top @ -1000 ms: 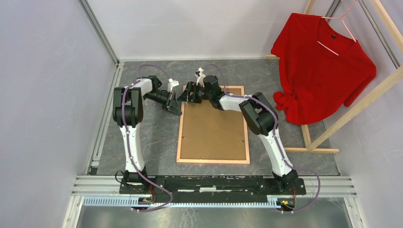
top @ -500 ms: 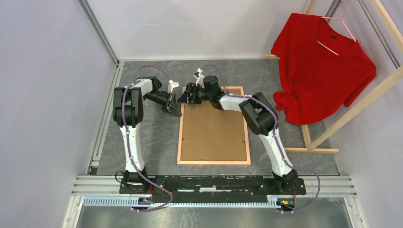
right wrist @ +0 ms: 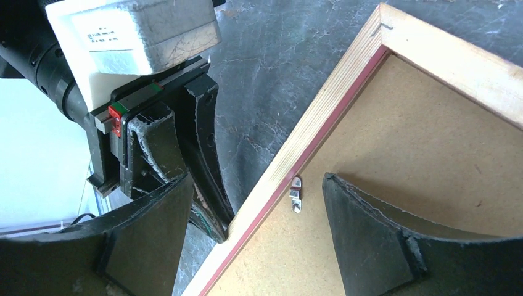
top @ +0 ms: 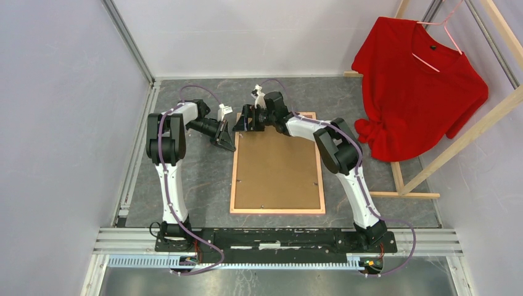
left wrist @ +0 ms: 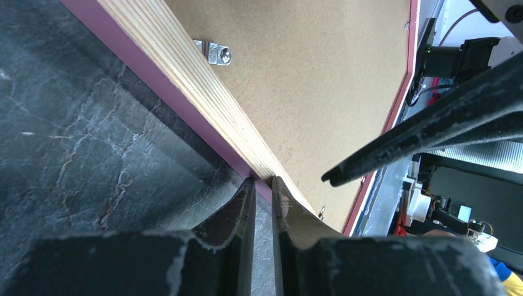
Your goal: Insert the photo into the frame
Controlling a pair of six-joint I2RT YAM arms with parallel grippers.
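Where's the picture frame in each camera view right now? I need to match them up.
Top external: thin rectangular frame, wood rim, brown hardboard back up, lies centre between the arms.
Left wrist: the frame crosses diagonally, top left to bottom centre.
Right wrist: the frame has its corner top right, rim descending to bottom left.
Shared landmark: the shut left gripper at that rim.

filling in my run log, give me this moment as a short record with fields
frame: flat on the table, back up, brown backing showing
photo: not in view
left fingers: shut, tips at the frame's left edge near its far corner
right fingers: open, straddling that same edge, one over the backing
metal clip: on the backing, between the right fingers
side item: red shirt hanging to the right of the frame
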